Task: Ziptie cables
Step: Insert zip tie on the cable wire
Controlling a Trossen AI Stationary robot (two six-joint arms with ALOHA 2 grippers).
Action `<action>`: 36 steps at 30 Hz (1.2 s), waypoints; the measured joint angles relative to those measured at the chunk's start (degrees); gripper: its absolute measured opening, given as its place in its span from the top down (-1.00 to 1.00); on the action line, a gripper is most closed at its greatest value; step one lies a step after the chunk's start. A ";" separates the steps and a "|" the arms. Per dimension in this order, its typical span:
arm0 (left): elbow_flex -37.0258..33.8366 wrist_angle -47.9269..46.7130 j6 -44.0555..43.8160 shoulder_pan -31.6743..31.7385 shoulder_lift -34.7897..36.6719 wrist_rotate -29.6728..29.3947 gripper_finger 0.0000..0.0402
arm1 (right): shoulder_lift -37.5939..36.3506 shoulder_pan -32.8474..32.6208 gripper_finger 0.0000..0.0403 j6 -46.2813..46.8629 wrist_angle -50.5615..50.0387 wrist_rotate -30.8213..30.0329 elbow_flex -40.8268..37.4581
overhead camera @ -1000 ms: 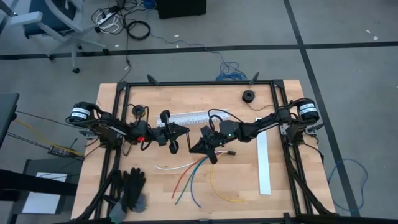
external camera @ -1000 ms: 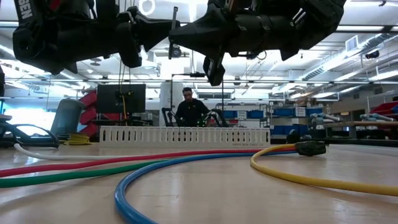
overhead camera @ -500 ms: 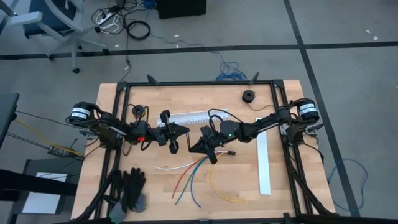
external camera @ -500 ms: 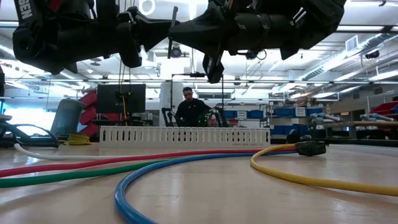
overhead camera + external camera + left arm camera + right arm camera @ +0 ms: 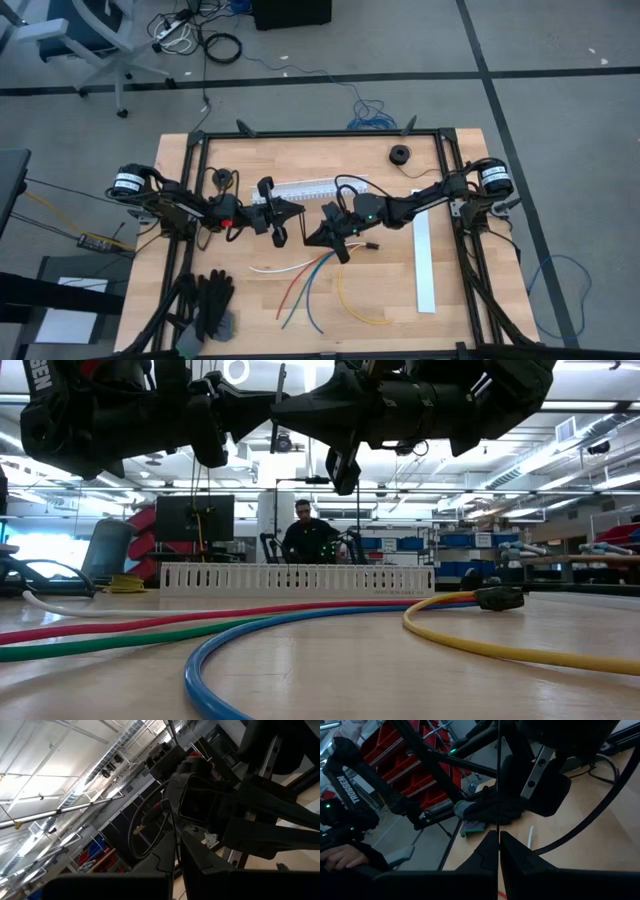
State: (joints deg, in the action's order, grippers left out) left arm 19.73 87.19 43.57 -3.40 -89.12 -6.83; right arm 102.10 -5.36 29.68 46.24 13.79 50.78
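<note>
Cables fanned loose on the wooden table, just below the left gripper and right gripper; both clamped shut, each pinching a thin strip. Slotted channel behind; person beyond it.

The bench is pale planked wood, smooth and matt. Below the right gripper, the cables look rubbery and glossy (plastic sheathing). Beyond it, the slotted channel is matt white plastic.

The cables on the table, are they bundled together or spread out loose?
Spread loose. The cables fan apart across the table from near the right hand, joined only at that end, no tie visible around them.
</note>
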 joint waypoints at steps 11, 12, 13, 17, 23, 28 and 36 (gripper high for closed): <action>0.00 -0.08 -3.76 0.00 0.00 0.02 1.00 | 0.00 -1.99 1.00 0.73 -0.19 0.32 0.00; 0.00 -0.08 -3.76 0.00 0.00 0.02 1.00 | -0.02 -1.97 1.00 0.93 -0.56 0.32 0.02; 0.00 -0.08 -3.76 0.00 0.00 0.02 1.00 | -0.02 -1.97 1.00 1.26 -1.20 0.26 0.04; 0.00 -0.10 -3.45 0.00 0.00 -0.02 1.00 | -0.02 -1.45 1.00 1.53 -2.84 -1.01 0.04; 0.00 -0.12 -3.10 -0.04 0.00 -0.02 1.00 | -0.02 -1.06 1.00 1.33 -2.37 -1.02 0.04; 0.00 -0.37 -1.93 -0.07 0.00 0.88 1.00 | -0.02 -0.45 1.00 1.41 -2.39 -1.01 0.04; 0.00 -0.97 -1.45 -0.09 0.00 1.52 1.00 | -0.02 -0.01 1.00 2.79 -2.63 -0.51 0.04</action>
State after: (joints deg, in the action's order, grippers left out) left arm 19.73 86.22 42.12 -3.49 -89.12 -5.31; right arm 102.08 -5.37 32.47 43.62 13.28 50.83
